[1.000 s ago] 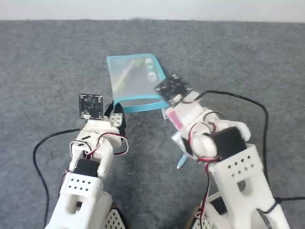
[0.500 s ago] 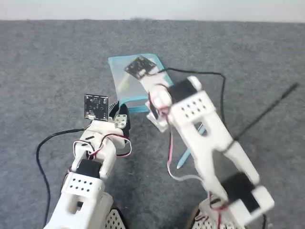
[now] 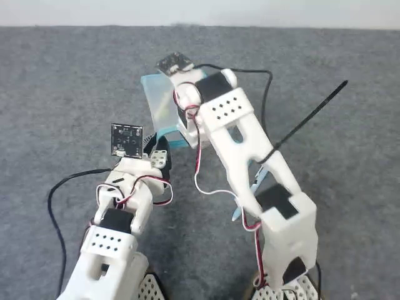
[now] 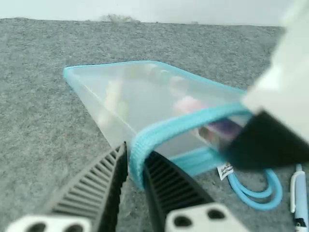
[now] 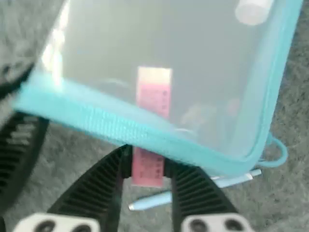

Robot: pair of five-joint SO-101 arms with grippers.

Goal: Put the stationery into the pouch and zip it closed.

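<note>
Pouch clear, teal zip edge, mouth open; left gripper pinches its rim; right gripper clamps pink eraser at mouth.

Your left arm and right arm are white plastic with black servo blocks and hole-dotted plates; red, white and black wires loop just beside the square black circuit board, and the ribbed fingers are black on white, screw-holed bases
</note>
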